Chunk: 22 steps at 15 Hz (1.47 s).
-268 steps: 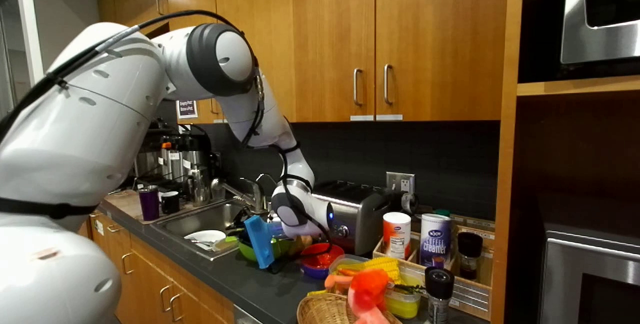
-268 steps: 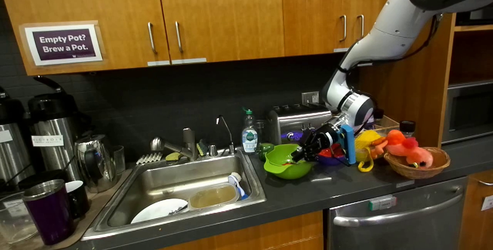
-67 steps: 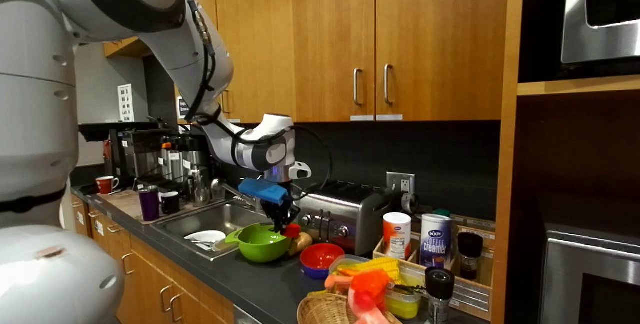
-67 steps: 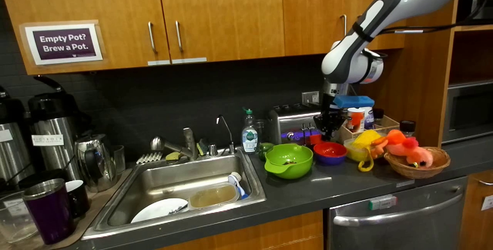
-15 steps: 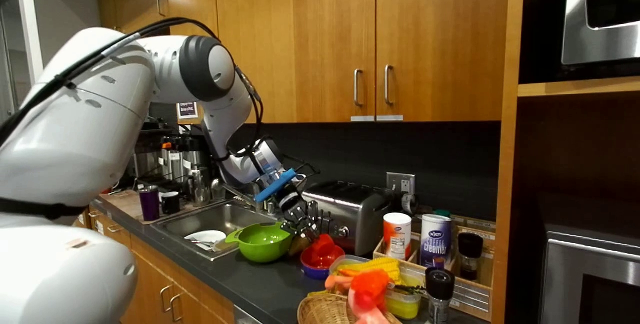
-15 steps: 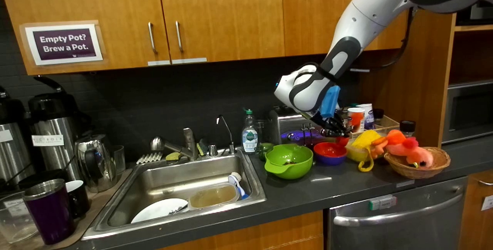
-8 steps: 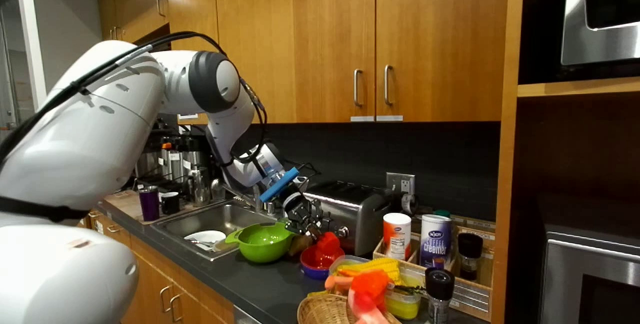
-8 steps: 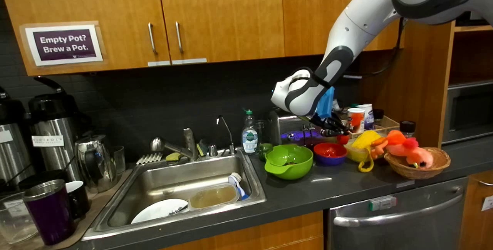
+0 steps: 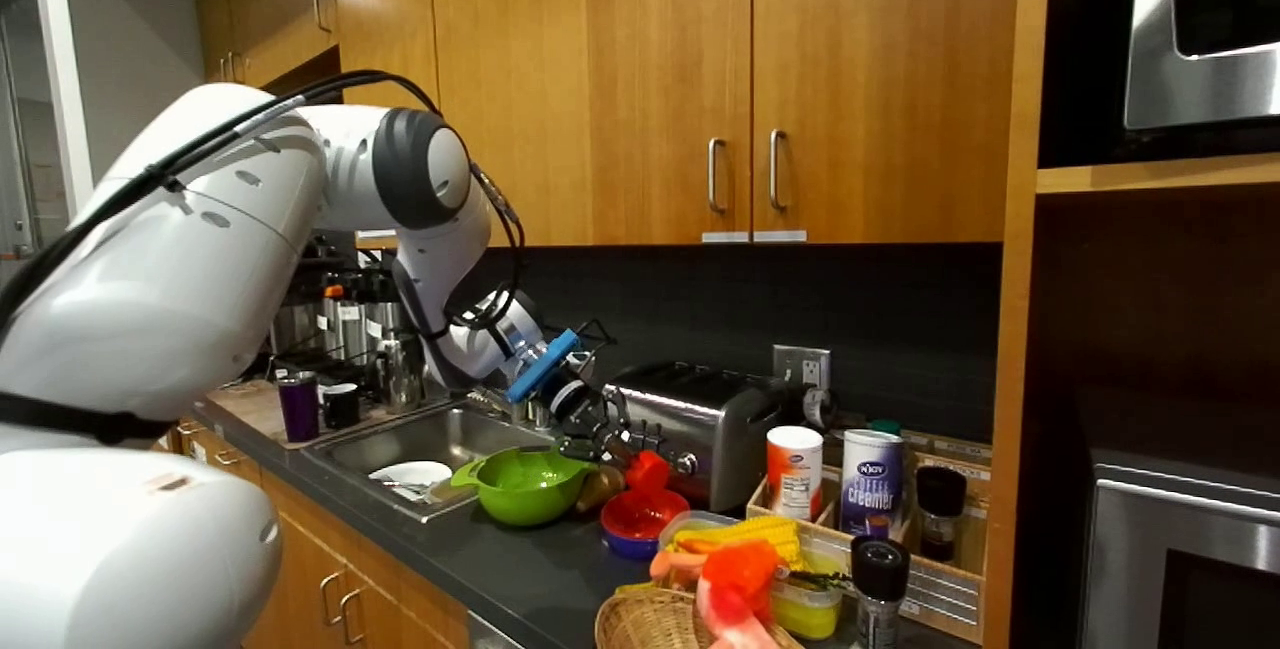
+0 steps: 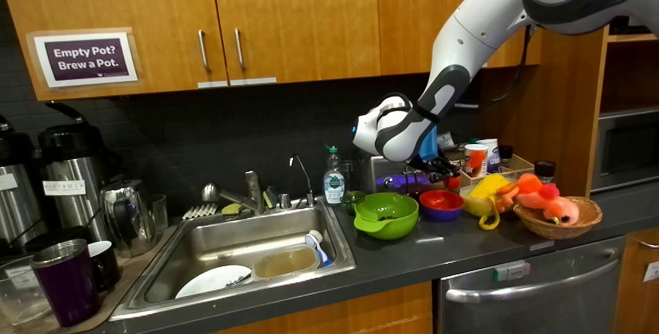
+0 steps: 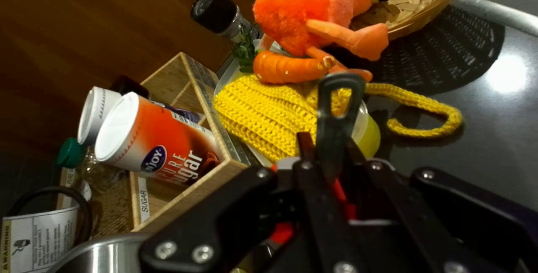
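Note:
My gripper (image 11: 330, 142) is shut on a grey slotted handle (image 11: 325, 147), which seems to belong to a small red cup. The red cup (image 9: 648, 470) hangs tilted from the fingertips in both exterior views (image 10: 452, 182); its inside is hidden. In the wrist view the jaws cover most of it. It is just above the back of a red bowl (image 9: 640, 521) with a blue-purple outside, which stands on the counter (image 10: 441, 201). The green bowl (image 9: 528, 491) stands beside that bowl, with some small dark bits (image 10: 387, 218) in it.
A steel toaster (image 9: 690, 429) stands behind the gripper. A tub with a yellow knitted thing (image 11: 265, 115) and a carrot (image 11: 290, 67) is beside the red bowl. A wooden box (image 11: 197, 189) holds sugar and creamer cans. A pink-orange plush (image 10: 540, 197) lies in a wicker basket (image 10: 558, 228).
Much earlier the gripper was low at the green bowl. Then it held the red cup upright near the toaster. Now it is tilted by the red bowl, having shifted slightly back over the last second.

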Motion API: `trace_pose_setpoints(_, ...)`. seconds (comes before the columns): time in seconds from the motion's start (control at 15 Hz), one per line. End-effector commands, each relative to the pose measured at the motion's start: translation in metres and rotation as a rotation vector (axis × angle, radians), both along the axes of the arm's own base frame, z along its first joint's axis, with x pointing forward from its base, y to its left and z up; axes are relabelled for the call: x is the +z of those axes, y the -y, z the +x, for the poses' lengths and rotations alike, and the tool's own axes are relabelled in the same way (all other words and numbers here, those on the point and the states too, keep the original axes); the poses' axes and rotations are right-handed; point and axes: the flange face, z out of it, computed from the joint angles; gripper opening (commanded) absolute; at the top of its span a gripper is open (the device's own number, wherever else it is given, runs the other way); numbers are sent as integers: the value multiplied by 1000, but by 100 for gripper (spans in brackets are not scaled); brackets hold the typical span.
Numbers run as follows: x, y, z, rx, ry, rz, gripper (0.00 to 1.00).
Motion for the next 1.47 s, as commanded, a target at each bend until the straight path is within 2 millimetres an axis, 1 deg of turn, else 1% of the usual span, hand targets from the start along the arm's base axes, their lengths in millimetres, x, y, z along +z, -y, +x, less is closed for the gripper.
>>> trace_pose_setpoints(0.0,-5,-10,-11,37,-44,-69,4)
trace_pose_setpoints(0.27,-19,-8,-24,46,-96,-122,4)
trace_pose_setpoints(0.47,-26,-2,-28,43,-121,-148,4)
trace_pose_setpoints(1.0,-29,7,-22,39,-135,-182,4)
trace_pose_setpoints(1.4,-36,0,-16,57,-164,-197,4)
